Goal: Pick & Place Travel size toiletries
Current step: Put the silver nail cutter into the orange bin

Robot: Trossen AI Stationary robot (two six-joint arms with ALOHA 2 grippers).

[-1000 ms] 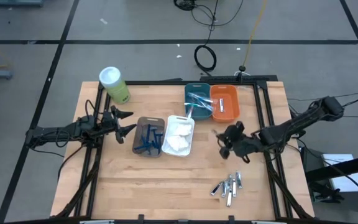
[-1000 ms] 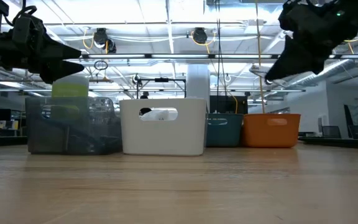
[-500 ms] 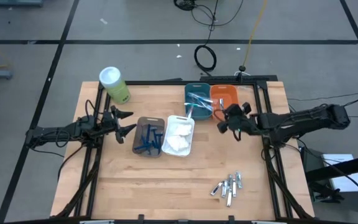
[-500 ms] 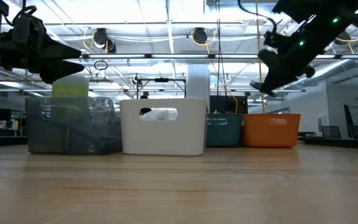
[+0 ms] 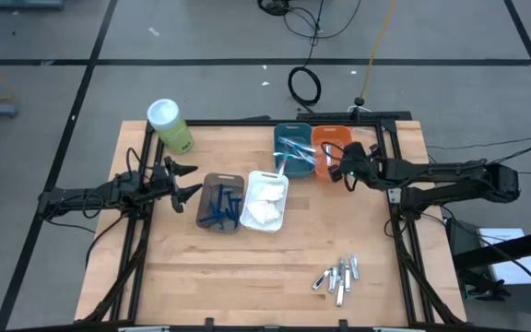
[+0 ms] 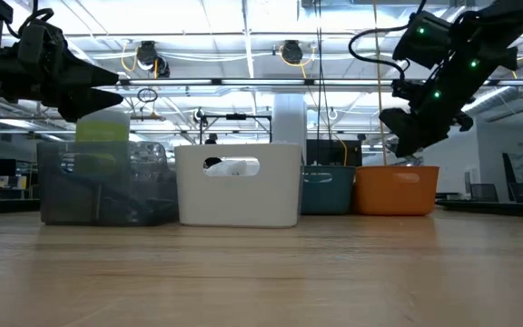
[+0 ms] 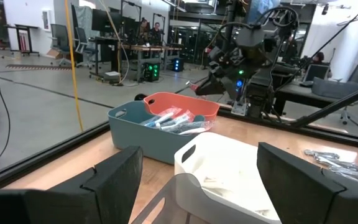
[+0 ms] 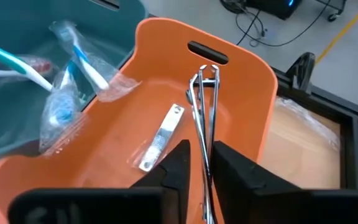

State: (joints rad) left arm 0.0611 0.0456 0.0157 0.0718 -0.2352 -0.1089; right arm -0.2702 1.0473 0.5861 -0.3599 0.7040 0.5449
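My right gripper [image 5: 347, 167] hovers over the orange bin [image 5: 333, 138] at the table's far side, shut on a thin silvery toiletry piece [image 8: 205, 106]; in the low view it [image 6: 408, 138] hangs just above the bin's rim. One more silvery piece [image 8: 160, 137] lies on that bin's floor. Toothbrushes [image 8: 67, 74] lie in the teal bin [image 5: 293, 148]. Dark blue razors [image 5: 219, 205] sit in the brown bin, white pads [image 5: 265, 201] in the white bin. Several silvery pieces [image 5: 339, 274] lie on the table's near right. My left gripper [image 5: 184, 181] waits open, left of the brown bin. My right gripper pinches the silvery piece between its two fingers [image 8: 180, 168] at its near end [image 8: 202, 155]. The piece runs along the fingers and sticks out ahead of them, its free end [image 8: 207, 70] lifted clear above the orange bin's floor.
A green canister with a white lid [image 5: 170, 125] stands at the far left corner. The four bins stand in a row across the table's middle and far side. Bare wood [image 5: 247, 277] lies along the near half. The dark table frame [image 5: 387, 184] runs beside the right arm.
My right gripper has travelled from the table's right middle toward the far edge, carrying the silvery piece, and now stands over the orange bin, lower than before in the low view. My left arm has kept still.
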